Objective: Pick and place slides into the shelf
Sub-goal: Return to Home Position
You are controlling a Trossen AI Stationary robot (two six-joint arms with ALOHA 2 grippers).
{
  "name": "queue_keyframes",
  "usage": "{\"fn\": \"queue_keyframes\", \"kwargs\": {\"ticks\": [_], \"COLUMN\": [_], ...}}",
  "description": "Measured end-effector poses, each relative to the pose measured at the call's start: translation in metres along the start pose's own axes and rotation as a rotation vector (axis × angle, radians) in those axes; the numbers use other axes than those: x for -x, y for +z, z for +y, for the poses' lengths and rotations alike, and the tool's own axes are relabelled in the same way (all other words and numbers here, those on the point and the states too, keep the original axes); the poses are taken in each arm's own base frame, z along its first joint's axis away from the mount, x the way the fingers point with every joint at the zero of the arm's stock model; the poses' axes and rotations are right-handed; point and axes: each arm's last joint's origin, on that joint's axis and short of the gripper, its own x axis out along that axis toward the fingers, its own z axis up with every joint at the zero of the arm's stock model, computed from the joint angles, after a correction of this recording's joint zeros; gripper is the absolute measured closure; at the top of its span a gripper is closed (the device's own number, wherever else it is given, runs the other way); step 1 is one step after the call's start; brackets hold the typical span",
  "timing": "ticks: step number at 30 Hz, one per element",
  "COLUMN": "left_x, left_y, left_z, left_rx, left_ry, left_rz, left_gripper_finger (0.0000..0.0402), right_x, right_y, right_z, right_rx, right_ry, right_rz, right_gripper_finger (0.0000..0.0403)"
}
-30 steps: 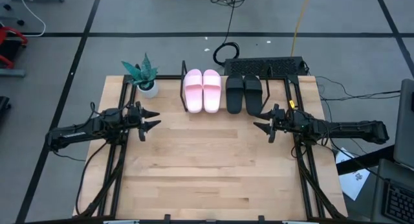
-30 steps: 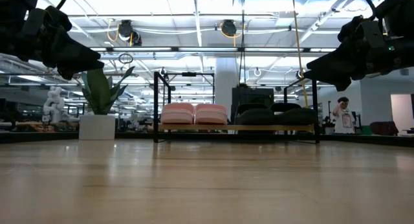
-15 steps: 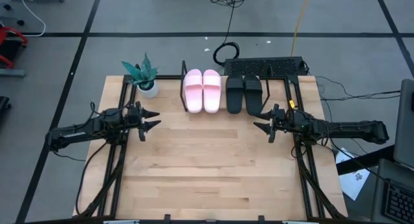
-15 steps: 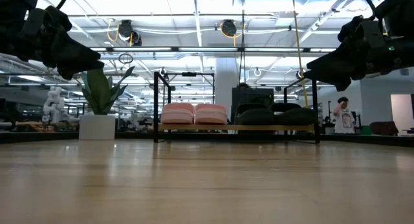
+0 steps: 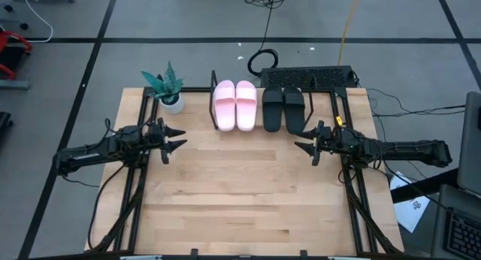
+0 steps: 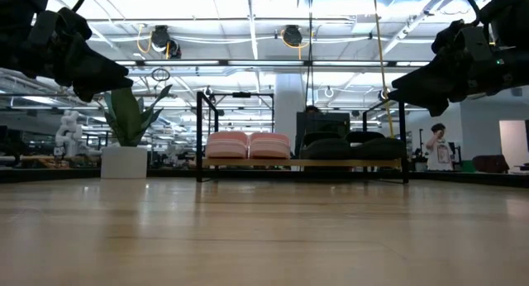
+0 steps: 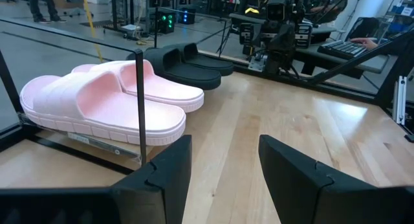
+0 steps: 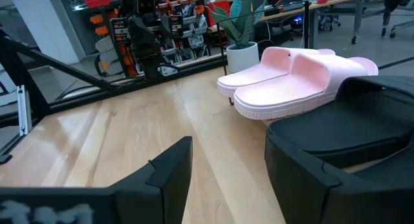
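Note:
Two light pink slides (image 5: 235, 104) and two matte black slides (image 5: 282, 108) lie side by side, soles down, on the shelf (image 5: 214, 110), a low rack with black end frames at the table's far edge. The low view shows the pink pair (image 6: 248, 145) and black pair (image 6: 351, 147) on its board (image 6: 302, 163). My left gripper (image 5: 175, 140) hovers open over the table's left side, fingers pointing right. My right gripper (image 5: 304, 146) hovers open at the right side, pointing left. The left wrist view shows the pink slides (image 7: 110, 101) close by; the right wrist view shows a black slide (image 8: 349, 130).
A potted green plant (image 5: 167, 87) in a white pot stands at the table's far left corner beside the shelf. A black device (image 5: 308, 77) and cables lie behind the shelf. The bare wooden tabletop (image 5: 240, 192) stretches between both arms. A person (image 6: 437, 145) stands far behind.

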Motion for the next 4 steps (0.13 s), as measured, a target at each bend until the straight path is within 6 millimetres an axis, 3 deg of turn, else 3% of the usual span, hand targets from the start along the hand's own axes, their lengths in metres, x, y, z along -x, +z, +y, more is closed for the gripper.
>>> {"fn": "queue_keyframes", "kwargs": {"ticks": [4], "left_x": [0.0], "left_y": [0.0], "left_z": [0.0], "left_rx": [0.0], "left_ry": [0.0], "left_rz": [0.0], "left_gripper_finger": [0.022], "right_x": [0.0], "right_y": [0.0], "right_z": [0.0], "right_rx": [0.0], "right_ry": [0.0], "right_rz": [0.0], "right_gripper_finger": [0.0218]}}
